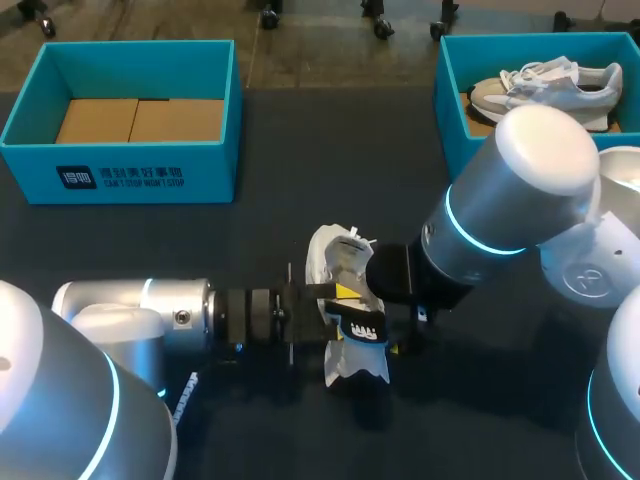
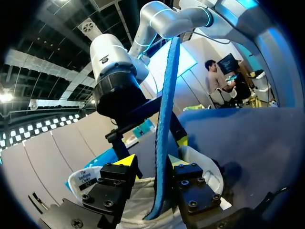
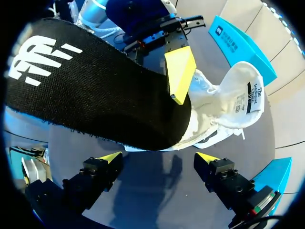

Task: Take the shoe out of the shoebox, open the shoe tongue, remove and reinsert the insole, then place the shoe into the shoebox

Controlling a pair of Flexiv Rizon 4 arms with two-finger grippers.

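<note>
The left gripper is part open around the insole, which stands on edge above the white shoe at the centre of the table. The right gripper is spread wide and holds nothing, just right of the shoe. The left shoebox and right shoebox stand at the far edge.

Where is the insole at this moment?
In the left wrist view the insole stands edge-on between the fingers of the left claw, above the white sneaker near the middle of the table.
</note>
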